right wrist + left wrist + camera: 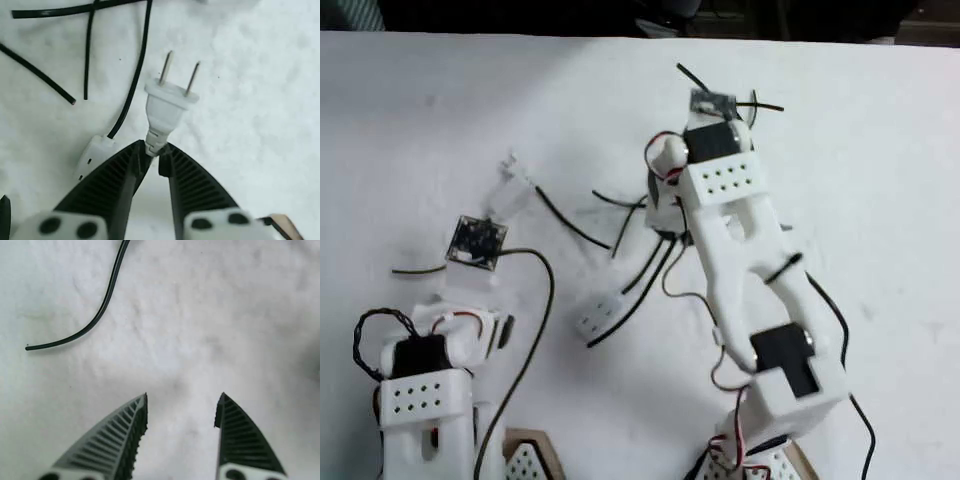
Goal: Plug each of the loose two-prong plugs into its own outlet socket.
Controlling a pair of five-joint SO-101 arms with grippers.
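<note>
On the white counter, my right fingers pinch the cord end of the white two-prong plug at mid-frame, with the small white outlet socket just lower left. My left fingers stand wide and empty. Next, I judge, the plug must swing round to face that socket's slots.

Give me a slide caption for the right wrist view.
Right arm's jaws closed on the neck of a white two-prong plug, a white outlet socket lying alongside.

White table with loose black cables, white socket
</note>
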